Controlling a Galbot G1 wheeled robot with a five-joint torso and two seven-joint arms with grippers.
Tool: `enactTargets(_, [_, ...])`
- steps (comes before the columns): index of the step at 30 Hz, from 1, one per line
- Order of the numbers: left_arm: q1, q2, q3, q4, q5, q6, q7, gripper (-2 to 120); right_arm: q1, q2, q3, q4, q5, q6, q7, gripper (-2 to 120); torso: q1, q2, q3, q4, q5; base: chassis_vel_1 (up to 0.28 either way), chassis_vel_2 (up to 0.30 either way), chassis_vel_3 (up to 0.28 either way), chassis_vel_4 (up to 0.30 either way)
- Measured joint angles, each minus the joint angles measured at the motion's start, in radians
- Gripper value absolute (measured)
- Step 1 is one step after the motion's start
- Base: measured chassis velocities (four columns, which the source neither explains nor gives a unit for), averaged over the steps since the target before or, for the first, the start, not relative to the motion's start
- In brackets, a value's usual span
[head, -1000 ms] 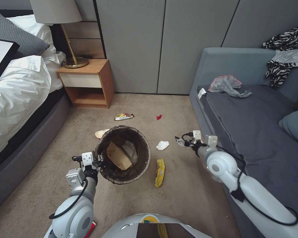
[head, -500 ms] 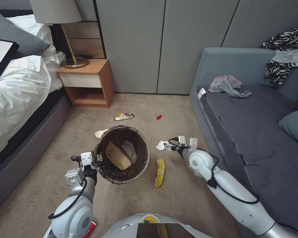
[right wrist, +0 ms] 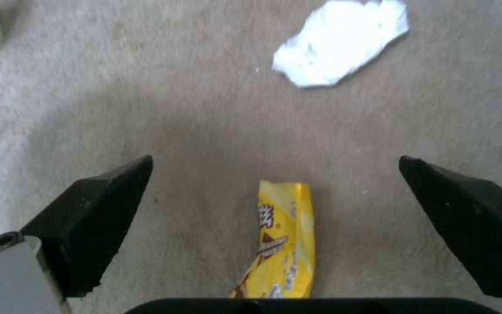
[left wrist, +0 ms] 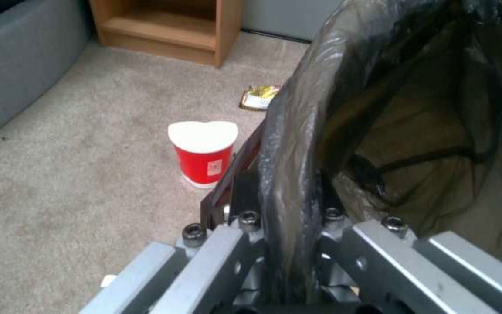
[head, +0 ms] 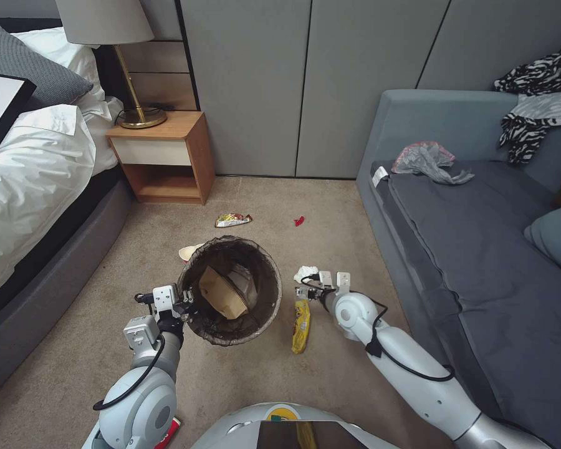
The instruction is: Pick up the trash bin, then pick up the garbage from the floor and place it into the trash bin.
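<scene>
Underfoot, beige carpet (head: 355, 374) between bed (head: 31, 187) and sofa (head: 480, 237). Yellow wrapper (head: 301, 324) lies lengthwise near-to-far; right gripper (head: 308, 291) spread wide above its far end; left gripper (head: 184, 307) clamps the trash bin (head: 230, 337) rim.

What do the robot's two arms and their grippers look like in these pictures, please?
Both arms are smooth silver-grey tubes with rounded white joint housings, and a black cable loops along each. The left gripper has a boxy white and silver metal body with dark bolts. The right gripper has two black, wedge-shaped fingers on a grey metal mount.
</scene>
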Motion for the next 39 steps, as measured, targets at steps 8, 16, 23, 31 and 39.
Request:
enactTargets(8, [0.0, -0.001, -0.002, 0.001, -0.001, 0.0, 0.0, 0, 0.003, 0.064, -0.014, -0.066, -0.027, 0.003, 0.002, 100, 0.0, 0.0, 0.0, 0.0, 0.0, 0.0, 0.0, 0.0, 0.0])
enactTargets(16, [-0.001, -0.003, -0.001, 0.001, -0.001, -0.001, 0.0, 0, -0.002, 0.082, -0.016, -0.094, -0.051, 0.011, 0.002, 100, 0.0, 0.0, 0.0, -0.0001, -0.0001, 0.0, 0.0, 0.0, 0.0])
enactTargets(23, [-0.001, -0.004, -0.001, 0.002, -0.001, -0.001, 0.0, 0, -0.007, 0.093, -0.015, -0.113, -0.063, 0.015, 0.002, 100, 0.0, 0.0, 0.0, 0.0, -0.0001, 0.0, 0.0, 0.0, 0.0])
enactTargets(31, [-0.003, -0.005, -0.001, 0.002, -0.001, -0.002, 0.0, 0, -0.009, 0.101, -0.016, -0.131, -0.067, 0.015, 0.016, 100, 0.0, 0.0, 0.0, 0.0, -0.0001, 0.0, 0.0, 0.0, 0.0])
enactTargets(39, [-0.003, -0.004, 0.0, 0.002, -0.002, -0.002, -0.001, 0, -0.009, 0.121, -0.024, -0.152, -0.078, 0.01, 0.038, 100, 0.0, 0.0, 0.0, 0.0, 0.0, 0.0, 0.0, 0.0, 0.0])
